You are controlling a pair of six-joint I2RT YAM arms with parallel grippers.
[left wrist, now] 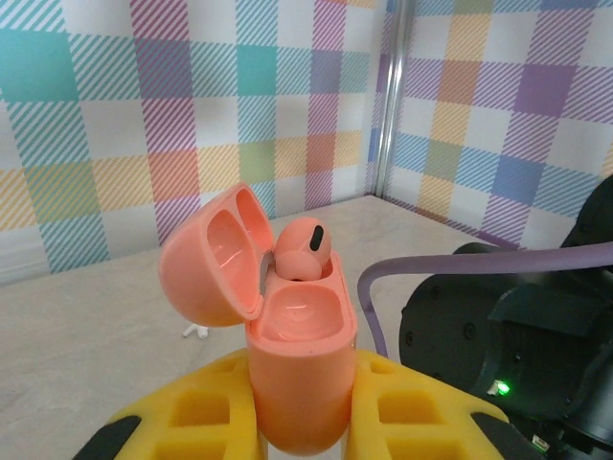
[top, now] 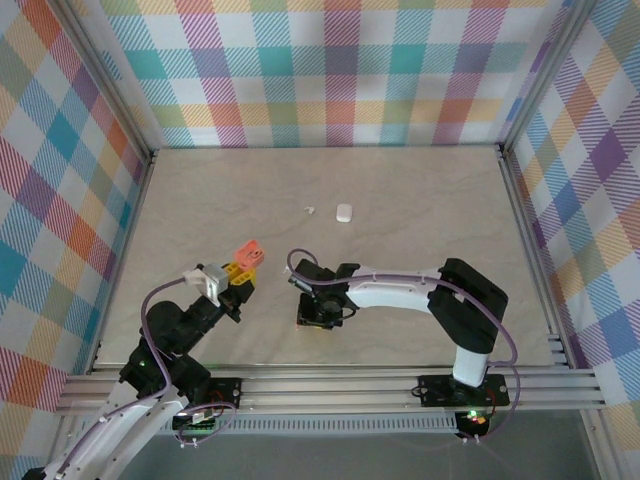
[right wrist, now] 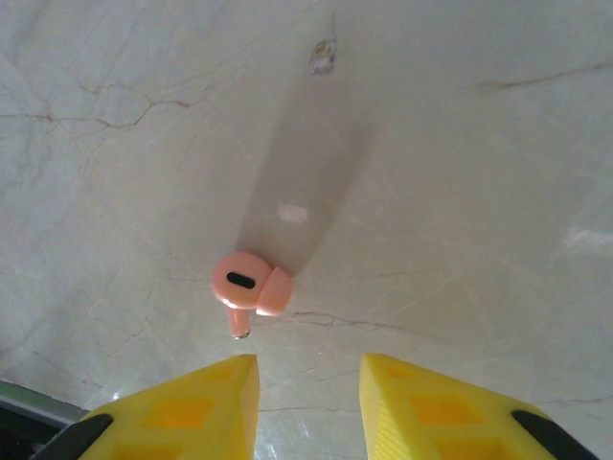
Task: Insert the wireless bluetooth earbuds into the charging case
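From above, the left gripper (top: 240, 272) is clamped shut on the coral-pink charging case (top: 248, 254), whose lid is flipped open. The right gripper (top: 320, 312) points down at the table (top: 420, 190), to the right of the case and a little nearer the arm bases. Beyond the case, toward the back wall and off to its right, a white earbud (top: 310, 210) lies on the table. A white case (top: 345, 212) lies just to the right of that bud. Both are well apart from the coral-pink charging case.

In the left wrist view, the yellow fingers (left wrist: 206, 412) press on both sides of the case's body and hold it upright. The lid (left wrist: 215, 264) leans open to the left. The far socket holds the seated coral-pink earbud (left wrist: 305, 251), its head standing above the rim. The near socket shows its smooth pink floor. The white earbud lies on the table behind the case, past the lower edge of the lid. To the right of the case is the black right arm (left wrist: 479, 335), with a purple cable (left wrist: 460, 264) looping over it.

In the right wrist view, the right gripper's jaws stand partly apart with nothing between them. The loose coral-pink earbud (right wrist: 251, 286) lies on its side on the table just beyond the fingertips. It touches neither finger and lies nearer one than the other, with its stem pointing back toward them. Farther on is a small pale speck, too blurred to name.
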